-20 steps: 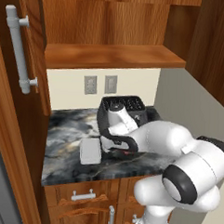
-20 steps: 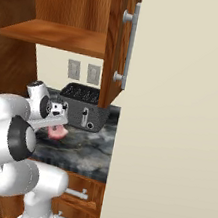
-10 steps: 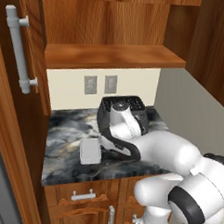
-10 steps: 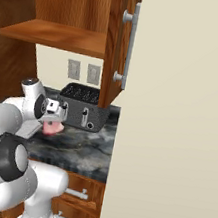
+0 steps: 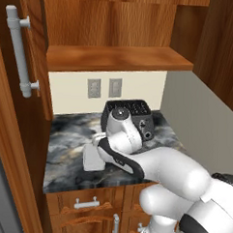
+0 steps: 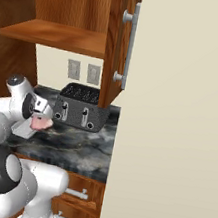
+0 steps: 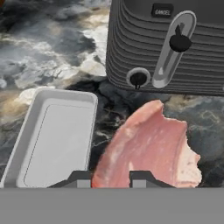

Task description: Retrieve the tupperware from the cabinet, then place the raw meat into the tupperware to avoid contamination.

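Observation:
My gripper (image 7: 111, 178) is shut on the raw meat (image 7: 148, 146), a pink-red slab that hangs between the fingertips (image 7: 81, 177) a little above the marble counter. The tupperware (image 7: 54, 135), a shallow whitish tray, lies on the counter just left of the meat in the hand view. In the right base view the gripper (image 6: 39, 118) holds the meat (image 6: 42, 124) over the counter. In the left base view the arm covers part of the tupperware (image 5: 89, 159). The cabinet (image 5: 116, 58) above stands with both doors open.
A dark grey toaster (image 7: 175, 43) stands close behind the meat, against the wall (image 5: 135, 111). The open left cabinet door (image 5: 20, 50) and right door (image 6: 123, 42) jut out over the counter. Drawers (image 5: 85, 204) lie below the counter's front edge.
The arm has swung left with the meat in the gripper, away from the toaster's front and towards the tupperware. The tupperware and the toaster have not moved.

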You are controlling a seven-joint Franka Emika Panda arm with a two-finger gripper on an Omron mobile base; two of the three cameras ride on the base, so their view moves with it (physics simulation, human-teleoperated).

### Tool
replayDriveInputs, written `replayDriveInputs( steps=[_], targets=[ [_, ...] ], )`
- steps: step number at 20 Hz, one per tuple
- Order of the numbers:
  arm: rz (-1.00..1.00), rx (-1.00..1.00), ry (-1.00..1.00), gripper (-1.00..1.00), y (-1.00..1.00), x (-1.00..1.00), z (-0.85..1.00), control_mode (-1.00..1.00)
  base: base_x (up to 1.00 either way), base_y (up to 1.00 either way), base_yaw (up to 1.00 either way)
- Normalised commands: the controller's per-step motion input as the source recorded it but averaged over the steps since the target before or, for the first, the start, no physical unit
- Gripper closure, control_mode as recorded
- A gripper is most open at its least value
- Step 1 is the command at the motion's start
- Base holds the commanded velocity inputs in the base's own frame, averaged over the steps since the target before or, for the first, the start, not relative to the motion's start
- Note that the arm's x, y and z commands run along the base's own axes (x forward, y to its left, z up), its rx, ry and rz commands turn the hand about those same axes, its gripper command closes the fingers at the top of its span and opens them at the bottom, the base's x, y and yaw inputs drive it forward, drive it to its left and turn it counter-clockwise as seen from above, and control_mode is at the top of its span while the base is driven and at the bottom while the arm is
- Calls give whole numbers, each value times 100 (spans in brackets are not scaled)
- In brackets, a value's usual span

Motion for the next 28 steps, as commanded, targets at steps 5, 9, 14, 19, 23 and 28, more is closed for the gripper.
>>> replayDriveInputs(
  steps=[5,9,14,19,23,28],
  targets=[
    [-5,5,-3,100,31,0,52,-100,0,0,0],
    [0,8,-3,100,30,9,-9,-100,0,0,0],
    [1,6,0,100,31,24,-18,-100,0,0,0],
    [1,3,0,100,35,23,-11,-100,0,0,0],
    [2,2,0,100,41,5,-12,-100,0,0,0],
    [1,0,0,100,14,0,-9,-100,0,0,0]
  ],
)
